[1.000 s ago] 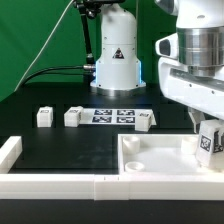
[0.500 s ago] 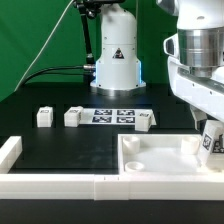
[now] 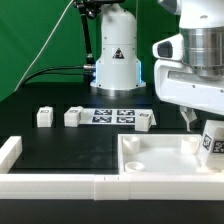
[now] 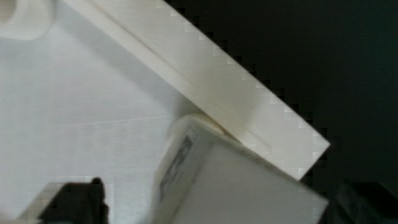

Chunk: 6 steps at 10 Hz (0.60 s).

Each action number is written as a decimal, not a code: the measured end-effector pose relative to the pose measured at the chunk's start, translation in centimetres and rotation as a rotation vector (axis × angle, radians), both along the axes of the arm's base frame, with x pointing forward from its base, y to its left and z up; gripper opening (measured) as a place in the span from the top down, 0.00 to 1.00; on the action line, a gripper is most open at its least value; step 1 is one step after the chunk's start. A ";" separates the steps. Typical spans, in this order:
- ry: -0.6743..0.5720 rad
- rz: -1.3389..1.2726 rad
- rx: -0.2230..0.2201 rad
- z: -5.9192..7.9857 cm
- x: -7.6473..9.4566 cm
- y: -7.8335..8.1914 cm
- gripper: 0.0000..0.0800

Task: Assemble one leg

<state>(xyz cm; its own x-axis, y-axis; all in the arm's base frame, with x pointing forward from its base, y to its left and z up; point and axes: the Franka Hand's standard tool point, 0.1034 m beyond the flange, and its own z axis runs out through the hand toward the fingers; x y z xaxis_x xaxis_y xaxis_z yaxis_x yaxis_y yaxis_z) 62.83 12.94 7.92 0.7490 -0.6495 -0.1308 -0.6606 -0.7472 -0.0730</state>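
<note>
My gripper (image 3: 205, 128) is open above a leg (image 3: 210, 141), a small white block with a black-and-white tag, which leans in the near right corner of the large white tray (image 3: 150, 165). In the wrist view the leg (image 4: 240, 170) is between the dark fingers (image 4: 71, 205) of my gripper (image 4: 222, 208), close to the tray's rim (image 4: 214, 75). Three more legs lie on the black table: two at the exterior view's left (image 3: 44, 116) (image 3: 72, 117) and one further right (image 3: 146, 120).
The marker board (image 3: 112, 115) lies between the loose legs. The robot base (image 3: 116, 60) stands behind it. Long white border rails run along the front (image 3: 60, 186) and at the exterior view's left (image 3: 10, 150).
The gripper with the leg shifted a little toward the exterior view's right, then opened. The leg stays in the tray's near right corner. The loose legs have not moved.
</note>
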 end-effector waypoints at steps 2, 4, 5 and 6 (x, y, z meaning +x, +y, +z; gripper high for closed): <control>-0.028 0.249 0.007 -0.1 -0.2 0.2 0.19; -0.061 0.506 0.009 -0.1 -0.3 0.4 0.19; -0.074 0.632 0.009 -0.3 -0.4 0.4 0.19; -0.087 0.738 0.011 -0.3 -0.4 0.3 0.19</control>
<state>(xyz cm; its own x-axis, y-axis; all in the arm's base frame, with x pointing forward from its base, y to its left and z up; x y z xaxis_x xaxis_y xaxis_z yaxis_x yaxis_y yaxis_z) 62.38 13.20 7.58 0.9981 0.0275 -0.0544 0.0212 -0.9934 -0.1123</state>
